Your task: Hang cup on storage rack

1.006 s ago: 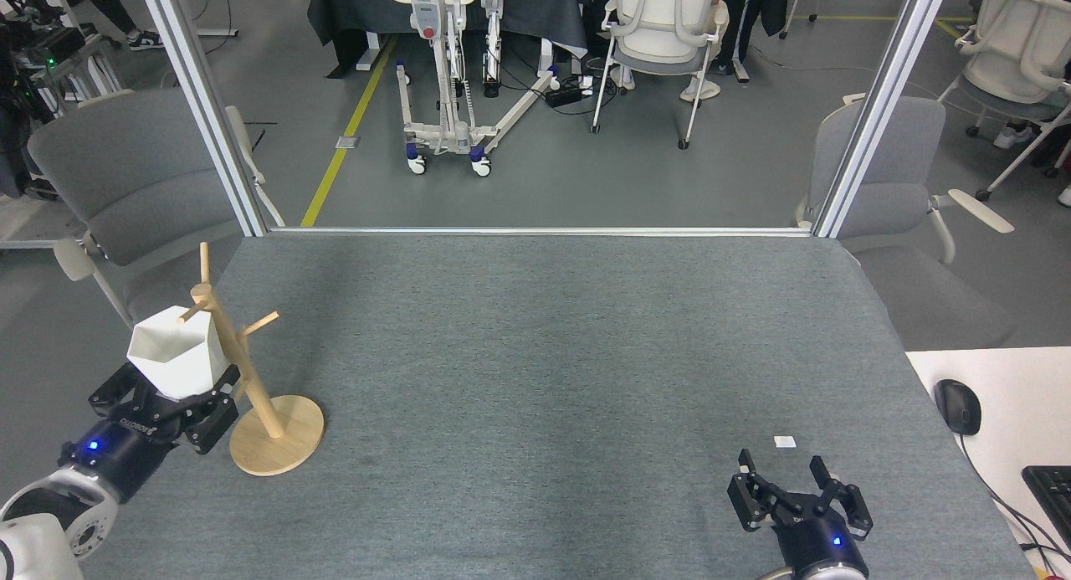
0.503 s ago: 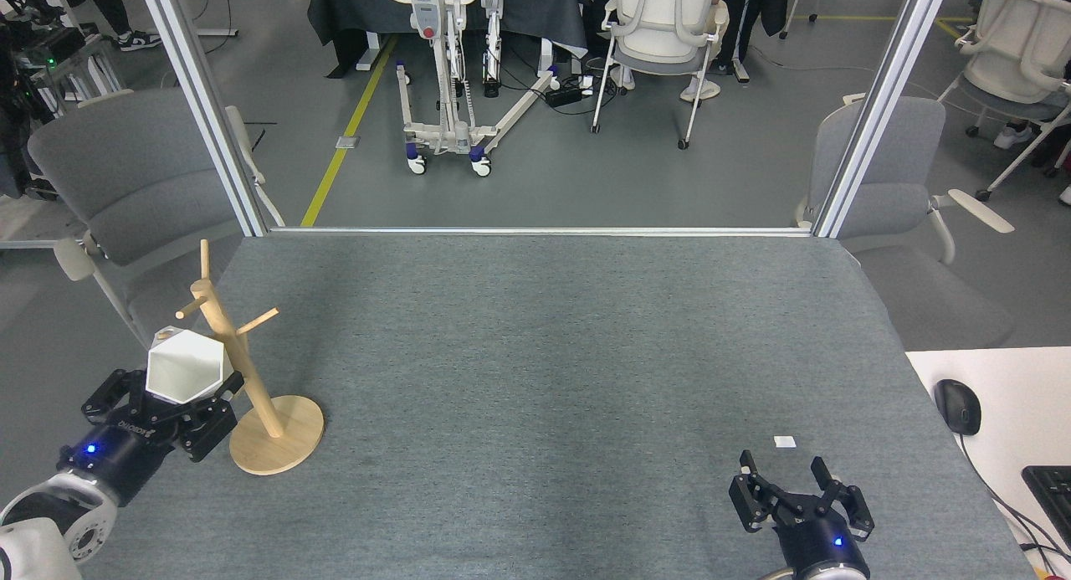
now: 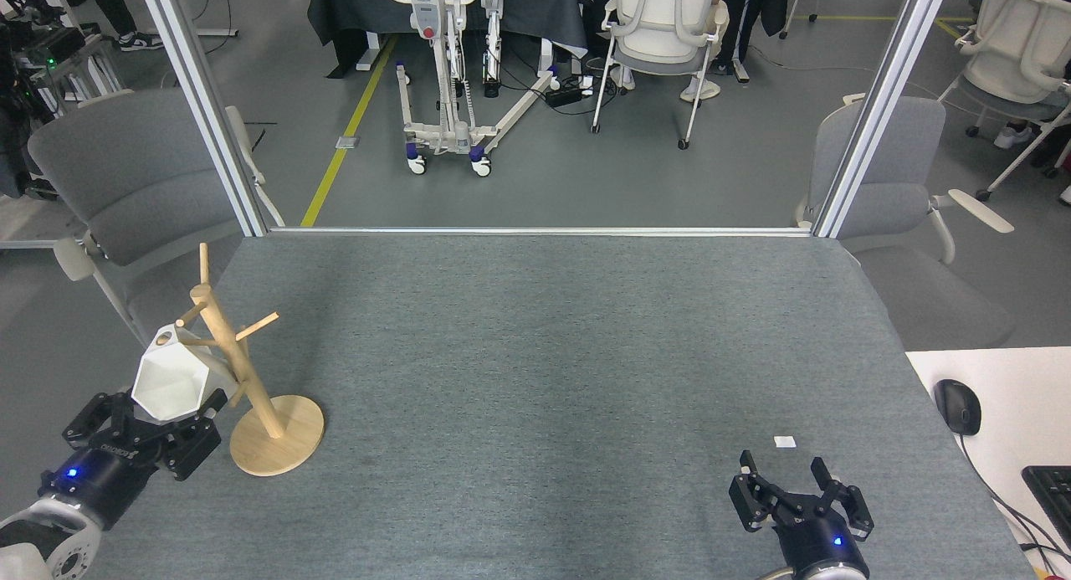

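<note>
Head view. The cup (image 3: 174, 382), white and faceted, hangs by its small loop handle on a lower left peg of the storage rack (image 3: 243, 371), at the near-left corner of the grey surface (image 3: 552, 354). Its interior is empty. The cup's axis is tilted, with the hexagonal mouth facing down-left toward the camera and the handle uppermost. The rack's post leans slightly left above its round base. The left tool (image 3: 138, 433) sits just below the cup, fingers spread, apparently clear of it; half a second earlier it sat higher and cradled the cup. The right tool (image 3: 799, 500) rests near-right, fingers spread, unchanged.
</note>
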Available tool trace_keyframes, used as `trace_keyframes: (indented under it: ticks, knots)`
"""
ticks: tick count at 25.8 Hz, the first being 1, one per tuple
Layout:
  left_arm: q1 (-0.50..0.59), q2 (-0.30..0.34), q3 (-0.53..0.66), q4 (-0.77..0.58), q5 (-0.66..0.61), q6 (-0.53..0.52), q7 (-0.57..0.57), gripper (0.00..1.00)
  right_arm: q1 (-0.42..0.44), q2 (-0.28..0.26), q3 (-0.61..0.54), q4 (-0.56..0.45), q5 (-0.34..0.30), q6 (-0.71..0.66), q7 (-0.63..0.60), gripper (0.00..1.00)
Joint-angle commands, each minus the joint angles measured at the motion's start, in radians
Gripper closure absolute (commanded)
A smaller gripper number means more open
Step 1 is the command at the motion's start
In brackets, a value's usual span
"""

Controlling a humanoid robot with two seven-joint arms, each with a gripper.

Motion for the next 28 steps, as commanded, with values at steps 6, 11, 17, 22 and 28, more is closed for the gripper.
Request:
trace_keyframes:
  ticks: [6, 11, 17, 22, 28]
  knots:
    - [0.040, 0.003, 0.024, -0.004, 0.040, 0.000, 0.003, 0.01, -0.001, 0.000, 0.003, 0.000, 0.002, 0.002, -0.006, 0.00]
    - [0.073, 0.003, 0.050, -0.002, 0.047, 0.000, 0.008, 0.01, -0.001, 0.000, 0.005, 0.000, 0.002, 0.000, -0.006, 0.00]
    - [0.121, 0.004, 0.127, -0.004, 0.049, 0.000, 0.009, 0.01, -0.001, -0.008, 0.006, -0.001, 0.005, 0.002, -0.006, 0.00]
    - [0.167, -0.019, 0.125, -0.002, 0.044, 0.000, 0.003, 0.01, -0.015, -0.022, 0.008, -0.018, 0.005, 0.000, -0.046, 0.00]
    - [0.161, -0.255, 0.084, -0.008, 0.030, 0.000, -0.005, 0.01, -0.054, -0.023, 0.006, -0.029, 0.003, 0.000, -0.133, 0.00]
